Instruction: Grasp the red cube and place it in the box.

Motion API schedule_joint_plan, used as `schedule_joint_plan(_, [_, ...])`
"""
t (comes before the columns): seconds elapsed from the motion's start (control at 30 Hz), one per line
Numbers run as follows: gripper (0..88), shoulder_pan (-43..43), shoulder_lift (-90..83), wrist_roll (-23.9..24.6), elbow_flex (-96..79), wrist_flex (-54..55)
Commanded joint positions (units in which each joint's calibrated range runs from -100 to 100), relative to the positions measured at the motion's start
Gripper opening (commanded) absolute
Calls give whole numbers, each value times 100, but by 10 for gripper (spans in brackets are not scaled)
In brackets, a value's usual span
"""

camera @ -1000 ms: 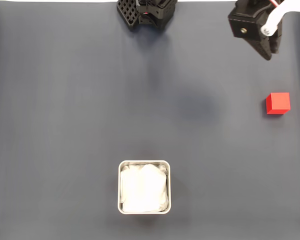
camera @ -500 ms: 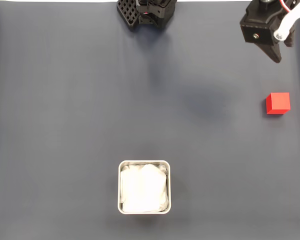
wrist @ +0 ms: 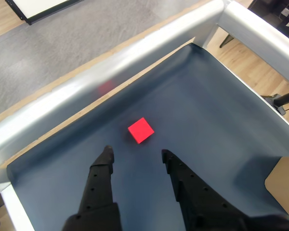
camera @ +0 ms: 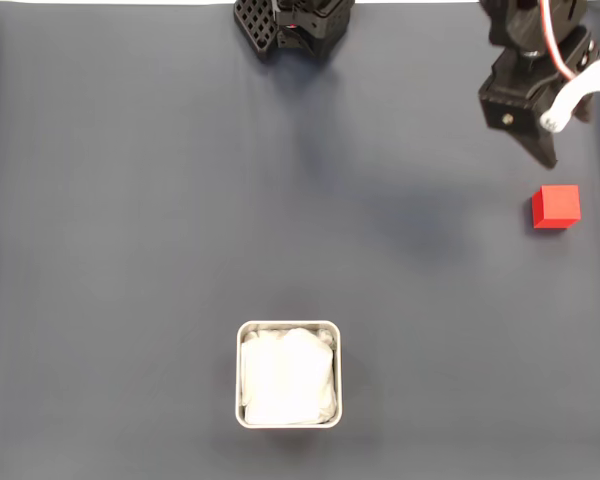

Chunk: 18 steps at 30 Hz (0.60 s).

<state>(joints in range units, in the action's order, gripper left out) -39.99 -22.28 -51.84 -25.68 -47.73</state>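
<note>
Up close, the end effector (wrist: 135, 155) hangs with its two black fingers (wrist: 102, 166) spread apart and nothing between them, their tips above the dark worktop (wrist: 216, 110). Just beyond the tips, clear of both, sits the red cube (wrist: 140, 130), resting flat on the mat and turned a little askew to the fingers. Past the cube, in the wrist view, the mat runs up to a pale rounded rail (wrist: 111, 77) that borders it on two sides and meets at a corner, so the cube lies near the worktop's edge with little room behind it.

From the fixed view, the end effector (camera: 545, 135) is at the upper right, with the single red cube (camera: 556, 206) just below it and close to the right edge of the picture. To the left of the cube the dark worktop (camera: 130, 220) stretches out bare and wide, open all the way across.

Well apart from the cube, low in the middle of that view, stands one box (camera: 239, 375), a square white tray with rounded corners. Crumpled white paper lining (camera: 288, 375) lies inside it.

At the top edge sits a second arm's black gripper (camera: 292, 25).
</note>
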Motion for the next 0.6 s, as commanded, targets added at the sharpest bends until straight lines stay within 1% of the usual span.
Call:
schedule_joint_plan(0.0, [263, 114, 9, -73, -51, 363])
schedule_joint_plan(0.57, [315, 327, 659, -269, -169, 1150])
